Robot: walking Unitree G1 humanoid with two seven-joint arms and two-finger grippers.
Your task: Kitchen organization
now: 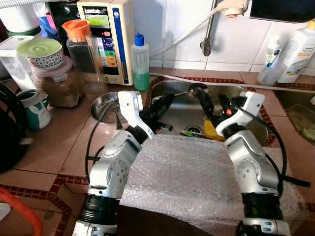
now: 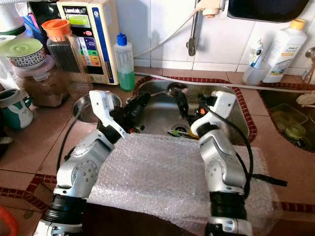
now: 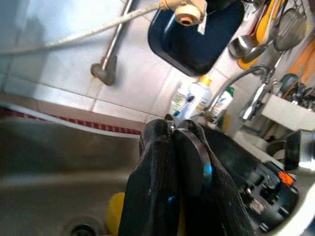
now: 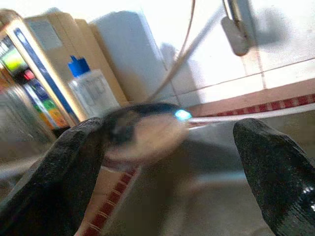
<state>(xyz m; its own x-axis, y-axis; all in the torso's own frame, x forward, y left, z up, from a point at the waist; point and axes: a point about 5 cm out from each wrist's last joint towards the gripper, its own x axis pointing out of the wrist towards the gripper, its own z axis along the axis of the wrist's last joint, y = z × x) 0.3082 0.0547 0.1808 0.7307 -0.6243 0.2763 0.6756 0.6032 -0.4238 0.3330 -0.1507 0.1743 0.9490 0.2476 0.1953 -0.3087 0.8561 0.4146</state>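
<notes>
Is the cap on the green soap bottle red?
No, the green soap bottle standing beside the sink has a blue cap on top.

Bright even light, sharp head views, right wrist view motion-blurred

Counting round the tabletop (image 1: 59,147): two sinks (image 1: 182,115), one steel bowl (image 1: 101,105) beside the left one, one green soap bottle (image 1: 140,61). Two white bottles (image 1: 295,49) at the far right. One water unit (image 1: 110,39), one orange-capped jar (image 1: 81,46), one brown-filled jar (image 1: 59,86), one mug (image 1: 34,108), one bubble-wrap sheet (image 1: 182,172).
</notes>
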